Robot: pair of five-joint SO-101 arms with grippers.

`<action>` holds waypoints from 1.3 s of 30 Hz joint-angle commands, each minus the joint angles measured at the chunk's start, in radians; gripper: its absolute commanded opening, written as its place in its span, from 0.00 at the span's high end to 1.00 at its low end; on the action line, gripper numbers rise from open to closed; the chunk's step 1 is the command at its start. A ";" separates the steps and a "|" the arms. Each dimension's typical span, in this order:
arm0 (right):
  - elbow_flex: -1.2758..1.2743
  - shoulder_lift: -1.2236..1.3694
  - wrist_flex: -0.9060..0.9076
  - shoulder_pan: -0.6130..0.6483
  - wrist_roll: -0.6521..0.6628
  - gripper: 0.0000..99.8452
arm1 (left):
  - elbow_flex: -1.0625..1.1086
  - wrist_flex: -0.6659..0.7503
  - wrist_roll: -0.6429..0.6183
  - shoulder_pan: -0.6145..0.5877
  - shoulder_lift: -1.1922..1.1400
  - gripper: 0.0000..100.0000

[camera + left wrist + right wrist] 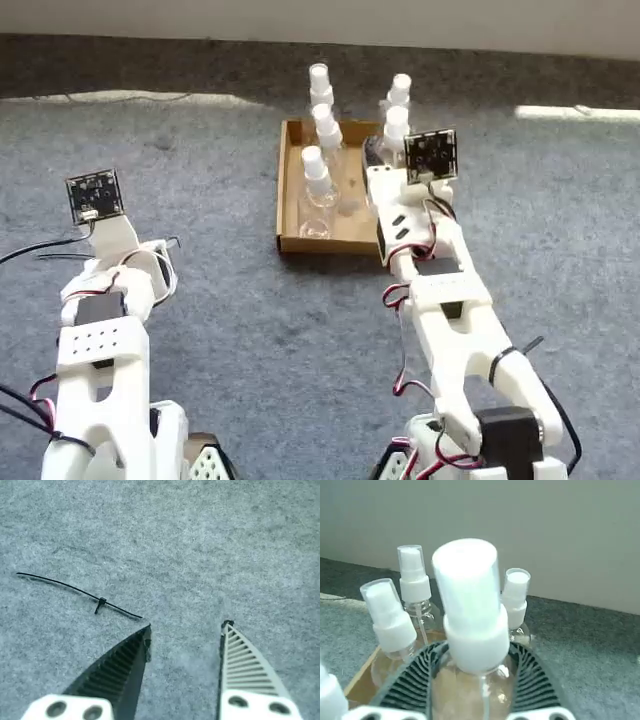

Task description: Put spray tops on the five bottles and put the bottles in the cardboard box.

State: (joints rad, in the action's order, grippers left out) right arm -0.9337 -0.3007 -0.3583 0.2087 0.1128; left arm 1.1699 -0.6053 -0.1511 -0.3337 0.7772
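The left arm (100, 340) is folded back at the table's left side, the left gripper (187, 626) with jaws apart. The right arm (450, 300) is extended forward, the right gripper (475, 652) clamped on a spray bottle (470, 605).

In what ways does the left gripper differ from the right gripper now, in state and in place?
The left gripper is open and empty; the right gripper is shut on a bottle that wears its spray top. The left gripper hangs over grey carpet near a black cable tie; the right gripper is at the cardboard box. Both have ribbed fingers.
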 commanded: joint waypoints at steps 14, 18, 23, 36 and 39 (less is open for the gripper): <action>0.016 0.242 -0.242 -0.027 0.006 1.00 | -0.004 0.020 -0.005 -0.008 0.007 0.79; 0.018 0.265 -0.242 -0.027 0.006 1.00 | -0.004 0.020 -0.005 -0.008 0.007 0.79; 0.018 0.269 -0.242 -0.025 0.006 1.00 | -0.004 0.020 -0.005 -0.008 0.007 0.79; 0.012 0.269 -0.236 -0.021 0.006 0.99 | -0.004 0.020 -0.005 -0.008 0.007 0.79; 0.012 0.269 -0.236 -0.021 0.006 0.98 | -0.004 0.020 -0.005 -0.008 0.007 0.79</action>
State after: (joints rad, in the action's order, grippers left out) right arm -0.9337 -0.0245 -0.5777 0.1933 0.1128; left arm 1.1699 -0.6022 -0.1511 -0.3337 0.7772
